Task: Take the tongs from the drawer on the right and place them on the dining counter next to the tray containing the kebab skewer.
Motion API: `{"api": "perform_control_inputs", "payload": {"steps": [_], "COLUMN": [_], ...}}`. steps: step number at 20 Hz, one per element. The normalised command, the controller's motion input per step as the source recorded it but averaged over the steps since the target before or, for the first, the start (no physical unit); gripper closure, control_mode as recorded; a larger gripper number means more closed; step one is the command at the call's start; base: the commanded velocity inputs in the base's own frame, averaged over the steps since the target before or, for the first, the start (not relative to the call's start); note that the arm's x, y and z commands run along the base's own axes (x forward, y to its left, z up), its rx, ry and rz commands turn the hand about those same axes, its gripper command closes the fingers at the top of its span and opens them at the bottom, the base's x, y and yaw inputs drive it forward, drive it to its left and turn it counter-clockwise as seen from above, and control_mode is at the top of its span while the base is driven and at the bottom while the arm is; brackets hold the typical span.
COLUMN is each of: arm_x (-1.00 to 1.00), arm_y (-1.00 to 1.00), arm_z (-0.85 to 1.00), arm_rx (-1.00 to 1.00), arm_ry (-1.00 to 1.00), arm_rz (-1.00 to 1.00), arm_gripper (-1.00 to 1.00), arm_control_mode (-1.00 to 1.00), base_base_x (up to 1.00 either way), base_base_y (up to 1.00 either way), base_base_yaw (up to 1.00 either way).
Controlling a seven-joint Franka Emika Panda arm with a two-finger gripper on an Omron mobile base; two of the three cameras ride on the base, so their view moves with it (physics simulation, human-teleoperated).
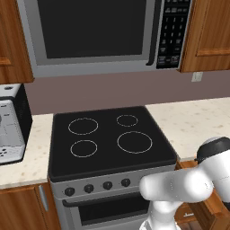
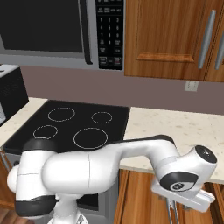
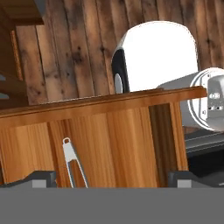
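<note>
With jaws wide apart over the open drawer [image 3: 109,144], the gripper [image 3: 111,179] must descend toward the tongs [image 3: 74,164] at seven o'clock.

A home kitchen is shown, rendered rather than filmed. A black stove [image 1: 110,137] with four ringed burners and a row of knobs along its front edge is set between beige speckled table [image 1: 197,119] sections. A grey microwave [image 1: 105,33] with a keypad is mounted above it, flanked by wooden wall cabinets [image 2: 170,37] with silver bar handles. A coffee machine [image 1: 11,123] is seen at the table's left edge, and a wall outlet [image 2: 190,85] on the backsplash.
</note>
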Motion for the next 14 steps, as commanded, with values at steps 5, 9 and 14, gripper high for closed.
{"api": "perform_control_inputs", "payload": {"steps": [5,9,14], "arm_x": [0.16,0.34,0.31], "arm_y": [0.0,0.0,0.0], "arm_z": [-0.27,-0.31,-0.19], "arm_rx": [-0.23,-0.1,0.0], "arm_ry": [0.0,-0.04,-0.01], "arm_rz": [-0.1,0.0,0.0], "arm_gripper": [-1.0,-1.0,-1.0], "arm_control_mode": [-1.0,-1.0,-1.0], "base_base_x": [0.0,0.0,0.0], "base_base_y": [0.0,0.0,0.0], "base_base_yaw": [0.0,0.0,0.0]}}
